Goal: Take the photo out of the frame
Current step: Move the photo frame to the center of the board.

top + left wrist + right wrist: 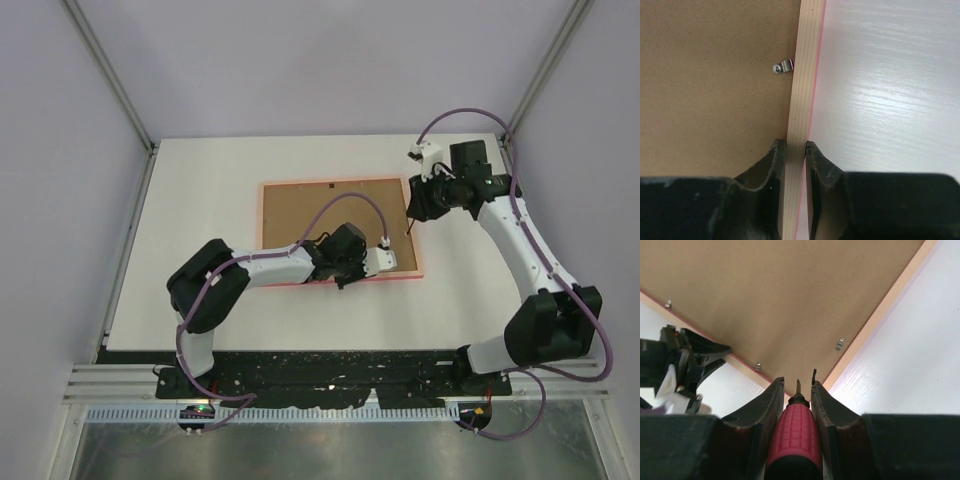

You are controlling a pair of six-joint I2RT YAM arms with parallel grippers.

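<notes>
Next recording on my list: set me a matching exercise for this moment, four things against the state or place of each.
Things:
1. frame
2. left end effector
3. right end effector
4. metal clip

States or places:
A. grips a red-handled screwdriver
B. lies back up on the table
C. closed on the frame's edge
D. sits on the brown backing, right beside the frame's edge

Pairs: 1-B, 2-C, 3-A, 4-D

A white table carries 1 pink frame, lying brown back up.
</notes>
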